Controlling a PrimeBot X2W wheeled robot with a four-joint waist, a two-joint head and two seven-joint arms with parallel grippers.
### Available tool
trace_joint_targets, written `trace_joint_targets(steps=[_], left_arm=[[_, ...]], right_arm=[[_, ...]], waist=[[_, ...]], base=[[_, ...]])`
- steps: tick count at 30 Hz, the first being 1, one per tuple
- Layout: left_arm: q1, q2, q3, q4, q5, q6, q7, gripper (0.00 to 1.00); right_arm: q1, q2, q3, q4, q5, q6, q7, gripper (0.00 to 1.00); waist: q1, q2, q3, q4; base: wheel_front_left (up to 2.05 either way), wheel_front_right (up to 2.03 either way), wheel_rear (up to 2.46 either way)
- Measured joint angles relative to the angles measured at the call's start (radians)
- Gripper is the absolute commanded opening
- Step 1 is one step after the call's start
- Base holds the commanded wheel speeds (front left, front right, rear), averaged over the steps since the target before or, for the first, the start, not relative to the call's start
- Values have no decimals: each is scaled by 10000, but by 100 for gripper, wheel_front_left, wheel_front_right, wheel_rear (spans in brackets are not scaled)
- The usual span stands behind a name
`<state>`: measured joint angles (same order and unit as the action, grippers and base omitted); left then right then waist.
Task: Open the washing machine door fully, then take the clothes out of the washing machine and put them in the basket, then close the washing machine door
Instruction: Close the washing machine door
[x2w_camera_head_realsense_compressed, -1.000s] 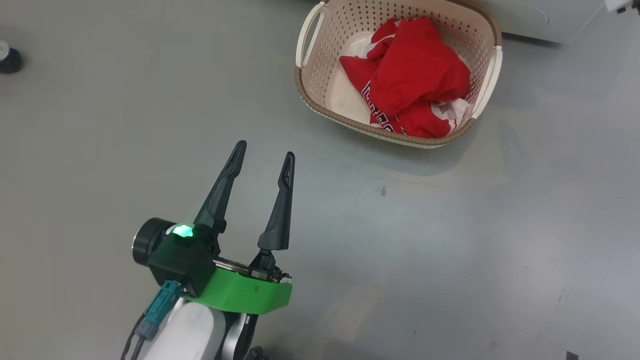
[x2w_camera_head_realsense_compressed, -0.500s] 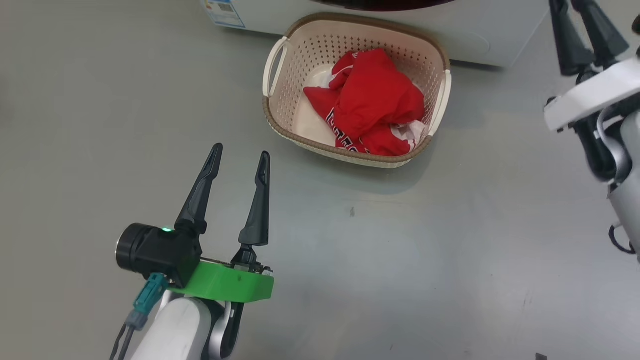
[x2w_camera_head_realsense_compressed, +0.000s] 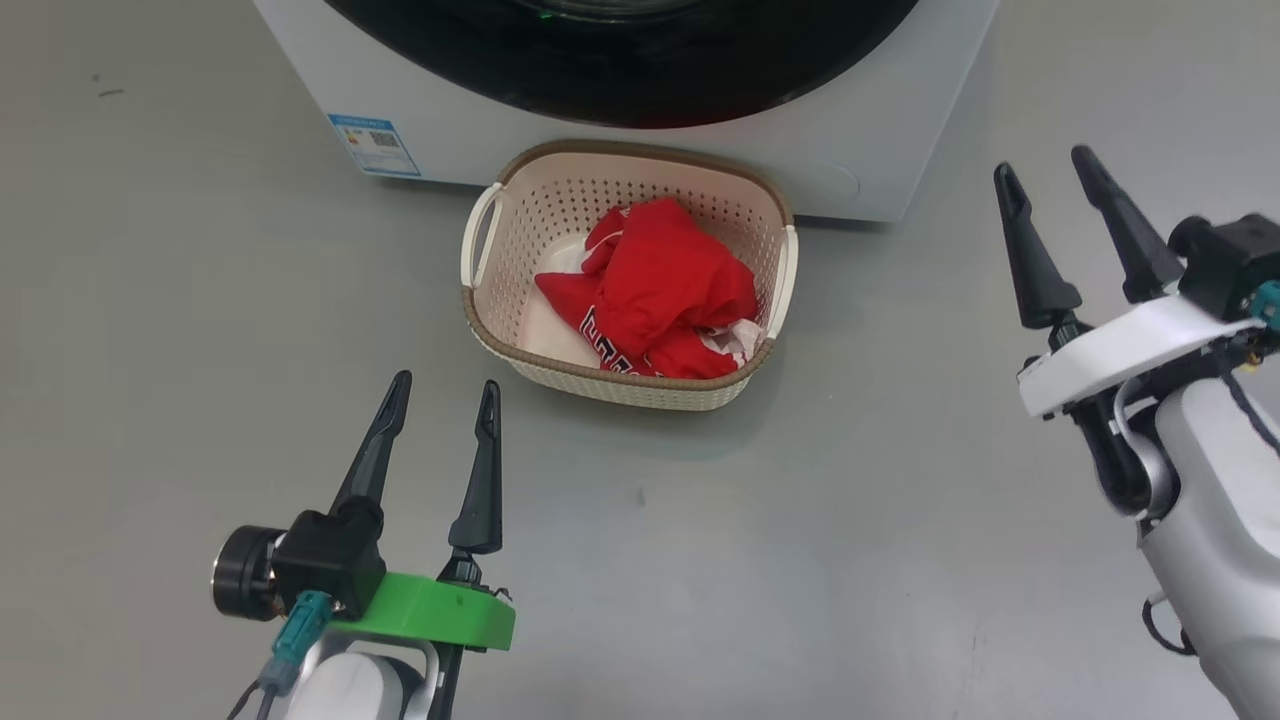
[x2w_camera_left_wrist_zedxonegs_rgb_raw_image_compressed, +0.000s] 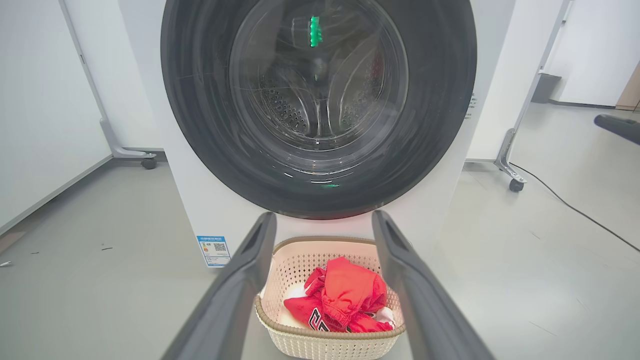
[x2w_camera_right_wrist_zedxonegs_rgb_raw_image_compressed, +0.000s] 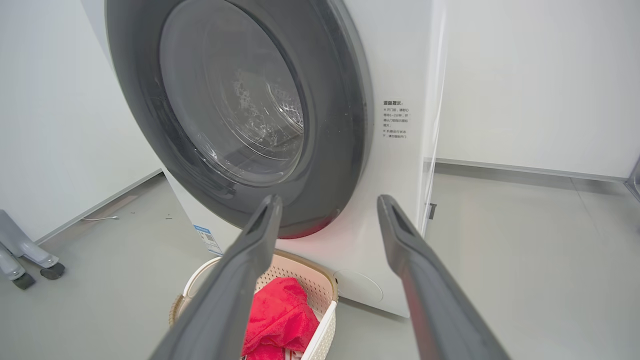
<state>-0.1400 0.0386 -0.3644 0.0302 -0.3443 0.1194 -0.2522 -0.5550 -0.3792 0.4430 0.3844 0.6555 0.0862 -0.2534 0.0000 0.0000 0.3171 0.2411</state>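
Two end effectors, mine: left (x2w_camera_head_realsense_compressed: 446, 380) open, empty; right (x2w_camera_head_realsense_compressed: 1042, 161) newly spread from shut, empty. Clothes (x2w_camera_head_realsense_compressed: 655, 285) lie in the basket (x2w_camera_head_realsense_compressed: 620, 385); the washing machine door (x2w_camera_left_wrist_zedxonegs_rgb_raw_image_compressed: 320, 100) looks closed on the washing machine (x2w_camera_head_realsense_compressed: 880, 120). Task likely finished.

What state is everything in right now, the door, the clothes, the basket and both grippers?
washing machine door: shut.
clothes: crumpled in the basket.
basket: upright on the floor, before the washing machine.
left gripper: open, empty.
right gripper: open, empty.
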Motion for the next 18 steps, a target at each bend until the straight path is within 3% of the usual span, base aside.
trace_joint_targets(steps=[18], left_arm=[[1028,36,324,541,134,0,0,100]], right_arm=[[3175,585,-717,-1415,-978,-918,0,100]], waist=[[-1,0,-1595,-1318]], base=[[0,0,0]])
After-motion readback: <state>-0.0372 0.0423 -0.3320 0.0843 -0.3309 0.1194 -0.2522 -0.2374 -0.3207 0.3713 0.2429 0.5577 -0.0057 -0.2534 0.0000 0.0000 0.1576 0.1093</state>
